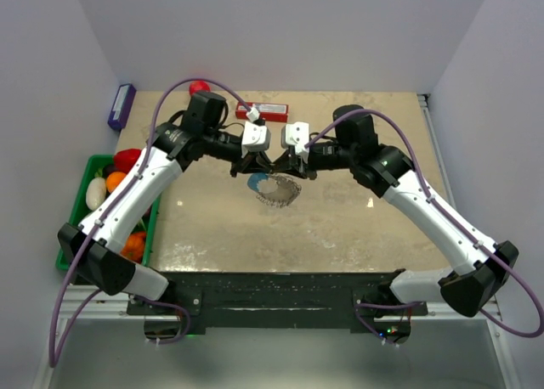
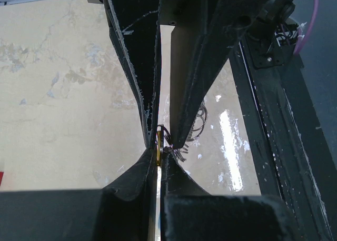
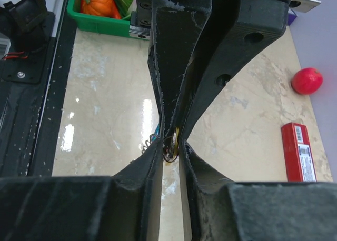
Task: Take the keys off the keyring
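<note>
Green bin (image 3: 100,24) holds orange, red and white produce (image 1: 116,181) | red box (image 3: 298,152): barcode label (image 3: 304,154), print unreadable | left gripper (image 2: 158,156): jaws clamped on brass key (image 2: 157,146) | right gripper (image 3: 170,151): jaws at the same spot, grip unclear | keyring (image 1: 279,190) mid-air (image 1: 357,228), below both grippers

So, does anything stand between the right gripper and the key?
Nothing visible does. The left gripper pinches the key, and the right gripper has its fingertips right beside it, by the keyring.
</note>
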You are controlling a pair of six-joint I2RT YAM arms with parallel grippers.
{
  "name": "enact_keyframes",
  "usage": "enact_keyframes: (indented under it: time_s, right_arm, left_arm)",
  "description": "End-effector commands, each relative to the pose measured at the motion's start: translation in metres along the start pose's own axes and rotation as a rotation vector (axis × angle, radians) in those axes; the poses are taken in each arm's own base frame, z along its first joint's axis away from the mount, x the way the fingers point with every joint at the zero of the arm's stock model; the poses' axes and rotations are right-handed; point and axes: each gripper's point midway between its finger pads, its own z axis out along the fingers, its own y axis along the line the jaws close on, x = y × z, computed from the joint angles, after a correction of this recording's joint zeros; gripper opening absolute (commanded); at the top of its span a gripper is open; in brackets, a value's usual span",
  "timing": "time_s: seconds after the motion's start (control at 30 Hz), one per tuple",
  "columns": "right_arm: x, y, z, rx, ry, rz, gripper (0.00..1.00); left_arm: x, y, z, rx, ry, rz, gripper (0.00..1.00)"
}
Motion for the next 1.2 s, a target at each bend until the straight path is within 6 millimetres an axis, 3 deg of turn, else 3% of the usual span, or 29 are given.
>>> enact_keyframes:
  time_s: [0.0, 0.23, 0.5, 0.7, 0.8, 0.83, 0.93, 1.17]
  right_arm:
    - [-0.017, -0.005, -0.003, 0.018, -0.033, -0.025, 0.11]
    - [-0.014, -0.003, -0.004, 0.017, -0.024, -0.025, 0.00]
    - [-0.018, -0.001, -0.005, 0.017, -0.038, -0.023, 0.00]
    - [-0.017, -0.018, -0.011, 0.131, -0.028, -0.034, 0.00]
    - [-0.013, -0.020, -0.012, 0.153, -0.022, -0.036, 0.00]
    - [-0.014, -0.022, -0.012, 0.164, -0.028, -0.032, 0.00]
    - [-0.015, -0.025, -0.013, 0.181, -0.026, -0.037, 0.00]
    - [-0.017, -0.039, -0.017, 0.260, -0.028, -0.025, 0.00]
  left_arm:
    - [-0.028, 0.001, -0.004, 0.007, -0.060, 0.091, 0.00]
    - [-0.032, 0.002, -0.007, -0.008, -0.059, 0.102, 0.00]
    - [-0.033, 0.003, -0.009, -0.028, -0.054, 0.107, 0.00]
    - [-0.035, 0.009, -0.015, -0.087, -0.045, 0.115, 0.11]
    - [-0.039, 0.012, -0.017, -0.115, -0.049, 0.123, 0.21]
    - [-0.038, 0.014, -0.018, -0.130, -0.041, 0.118, 0.36]
    - [-0.038, 0.021, -0.022, -0.178, -0.028, 0.122, 0.53]
    - [-0.045, 0.032, -0.033, -0.280, -0.016, 0.135, 0.70]
